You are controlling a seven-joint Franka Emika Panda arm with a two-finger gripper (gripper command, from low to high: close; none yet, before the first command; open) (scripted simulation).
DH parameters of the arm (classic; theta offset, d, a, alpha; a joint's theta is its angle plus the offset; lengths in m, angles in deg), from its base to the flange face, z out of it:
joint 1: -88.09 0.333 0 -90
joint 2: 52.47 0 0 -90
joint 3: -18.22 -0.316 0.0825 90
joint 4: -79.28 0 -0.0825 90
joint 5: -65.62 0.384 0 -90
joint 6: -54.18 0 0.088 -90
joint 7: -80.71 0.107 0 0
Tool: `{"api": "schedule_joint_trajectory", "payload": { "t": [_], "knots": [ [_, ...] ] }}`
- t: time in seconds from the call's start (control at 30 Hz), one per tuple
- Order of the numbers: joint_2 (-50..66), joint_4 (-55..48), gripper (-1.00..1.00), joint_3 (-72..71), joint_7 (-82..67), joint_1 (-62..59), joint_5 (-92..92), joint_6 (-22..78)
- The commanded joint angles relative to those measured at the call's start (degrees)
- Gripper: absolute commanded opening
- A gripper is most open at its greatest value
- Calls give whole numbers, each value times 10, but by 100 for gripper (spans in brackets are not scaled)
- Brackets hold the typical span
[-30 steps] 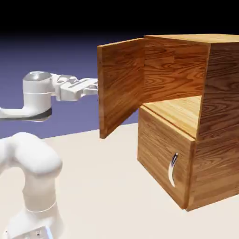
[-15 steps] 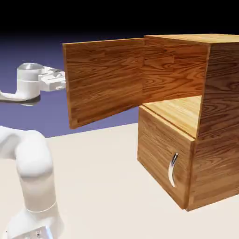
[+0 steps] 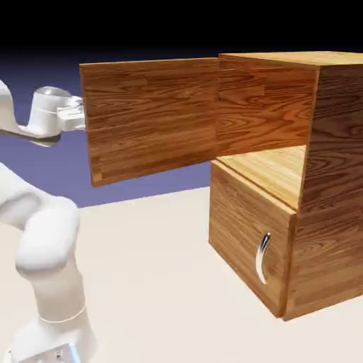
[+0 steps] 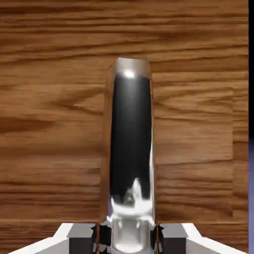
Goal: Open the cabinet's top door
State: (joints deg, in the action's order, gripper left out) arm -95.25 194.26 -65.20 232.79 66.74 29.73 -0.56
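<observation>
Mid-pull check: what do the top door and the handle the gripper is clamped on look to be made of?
The top door looks like wood with a warm brown, low-sheen finish: grain bands run across it in both views. The handle looks like polished metal: it is dark and mirror-like with bright highlights, with the gripper shut on its base. All rendered, so only apparent.

Pretty bare setup honestly. The tabletop [image 3: 156,283] is a flat, pale cream surface with no texture, running across the whole lower part of the exterior view. Behind it the backdrop [image 3: 42,78] is a plain blue-violet that gets darker going up, until it turns fully black along the top. Lighting looks soft and even, with only faint shading on the tabletop. A thin strip of the same violet shows at the hand view's right edge.
</observation>
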Motion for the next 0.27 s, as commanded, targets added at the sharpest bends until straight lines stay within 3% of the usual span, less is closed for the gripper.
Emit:
{"api": "schedule_joint_trajectory", "payload": {
  "t": [0.0, 0.23],
  "knots": [
    [-5, -16, -100, -14, -4, -21, 5, 9],
    [-57, -142, -100, -95, -44, -163, 39, 74]
  ]
}}
